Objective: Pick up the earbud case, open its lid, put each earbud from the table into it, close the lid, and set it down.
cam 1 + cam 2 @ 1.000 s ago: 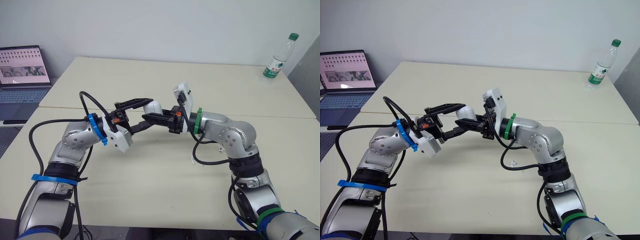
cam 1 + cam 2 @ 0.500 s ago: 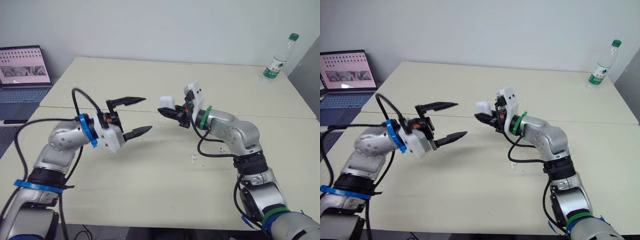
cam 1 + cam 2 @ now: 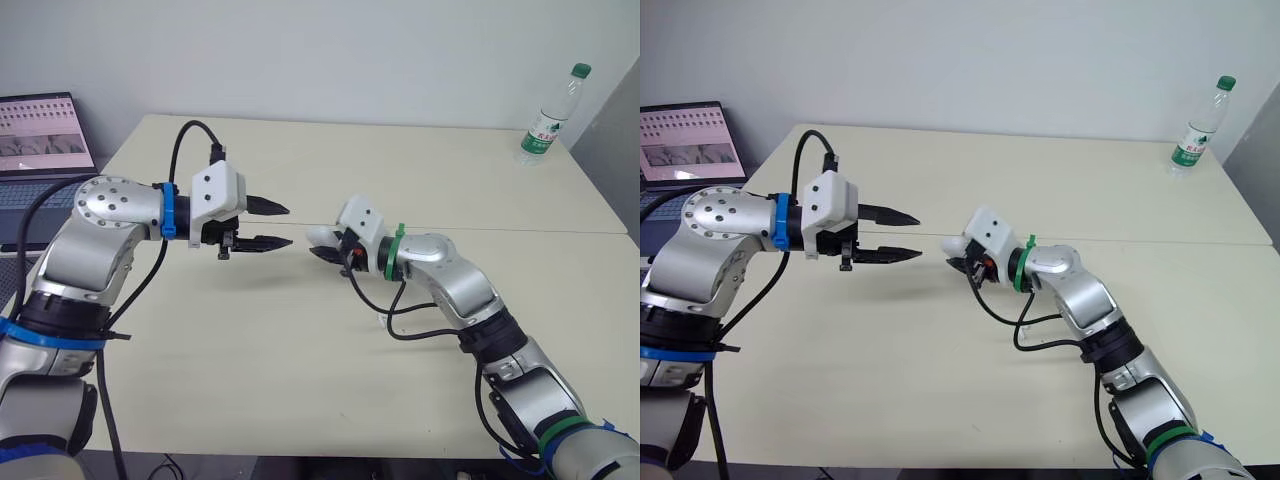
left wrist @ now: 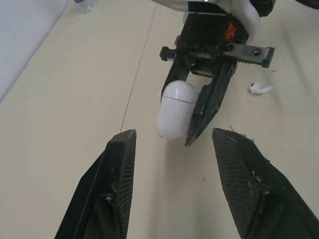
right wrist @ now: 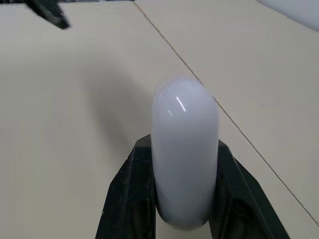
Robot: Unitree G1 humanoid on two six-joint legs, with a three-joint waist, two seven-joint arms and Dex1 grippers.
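My right gripper is shut on the white earbud case, holding it low over the middle of the table with its lid closed. In the right wrist view the case stands clamped between the two black fingers. My left gripper hovers just left of the case, open and holding nothing, its tips pointing at it. Seen from the left wrist, the case lies a short gap beyond my left gripper. One white earbud lies on the table beside the right gripper.
A plastic water bottle stands at the table's far right corner. An open laptop sits off the table's left side. A seam runs across the beige tabletop. A black cable loops under my right forearm.
My left gripper let go of the case and pulled back to the left, its fingers now closer together. My right gripper kept the case and sank toward the table.
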